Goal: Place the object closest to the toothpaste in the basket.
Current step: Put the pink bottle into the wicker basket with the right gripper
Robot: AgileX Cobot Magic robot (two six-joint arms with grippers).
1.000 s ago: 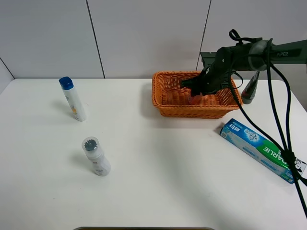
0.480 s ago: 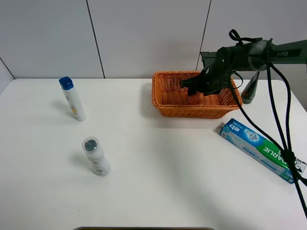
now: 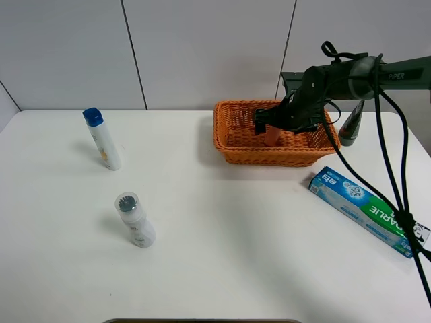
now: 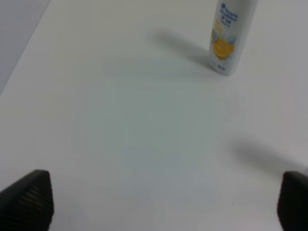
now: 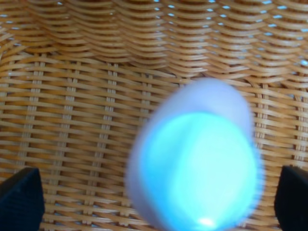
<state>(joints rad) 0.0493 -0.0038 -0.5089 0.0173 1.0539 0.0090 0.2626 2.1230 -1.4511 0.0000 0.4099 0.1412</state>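
- Well, the right gripper (image 5: pixel 156 198) is down over the wicker basket (image 3: pixel 232 138) at the back of the desk (image 3: pixel 222 262), its dark arm reaching in from the right.
- Its wrist camera shows the two black fingertips (image 5: pixel 20 199) far out to either side. The jaws are spread wide and grip nothing.
- Between them sits the small object (image 5: pixel 197 163), a blurred pale shape with a cyan glow, and woven basket floor shows all around it.
- From the high camera that same object reads orange-pink, inside the basket and just under the gripper. Whether the fingers brush it, I cannot tell from there.
- The toothpaste box (image 3: pixel 367 210) lies flat on the desk in front of the basket's right end, angled away toward the right edge.
- A dark tube (image 3: pixel 350 124) stands just beside the basket's right end.
- Over on the left, the left gripper (image 4: pixel 166 202) hangs above bare desk, its fingertips wide apart with nothing between them.
- A blue-capped white bottle (image 3: pixel 102 138) stands upright there, and a second white bottle (image 3: pixel 135 219) with a grey top sits nearer the front edge.
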